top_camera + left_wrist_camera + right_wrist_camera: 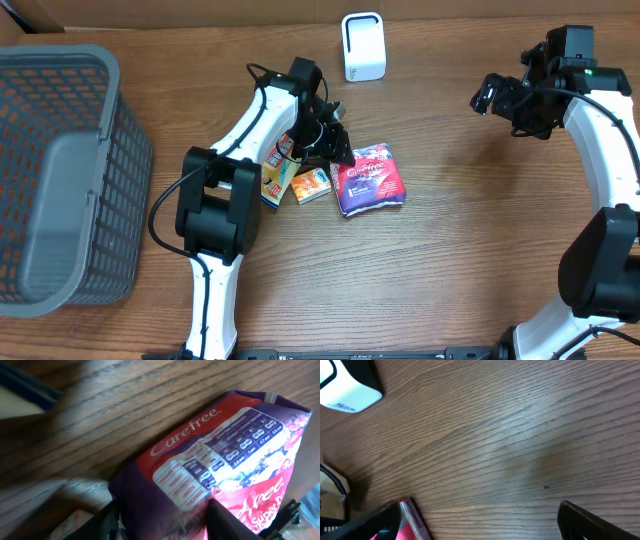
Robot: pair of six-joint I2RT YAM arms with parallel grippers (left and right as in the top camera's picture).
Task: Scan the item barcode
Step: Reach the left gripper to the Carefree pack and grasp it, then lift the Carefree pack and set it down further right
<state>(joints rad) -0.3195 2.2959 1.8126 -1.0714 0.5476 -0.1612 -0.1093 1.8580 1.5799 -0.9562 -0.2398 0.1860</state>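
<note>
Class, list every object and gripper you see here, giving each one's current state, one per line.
Left gripper: astride the pack's end; grip unclear.
Carefree pack: lying flat, one end between the left jaws.
Right gripper: open, holding nothing.
Scanner: standing upright.
Basket: upright, nothing seen inside.
Orange box: lying flat beside the pack.

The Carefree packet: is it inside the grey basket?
No, the Carefree packet lies on the wooden table beside a small orange box, outside the basket.

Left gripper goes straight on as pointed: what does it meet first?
The purple-and-red Carefree plastic pack, lying between the left gripper fingers; whether they touch it yet is unclear.
</note>
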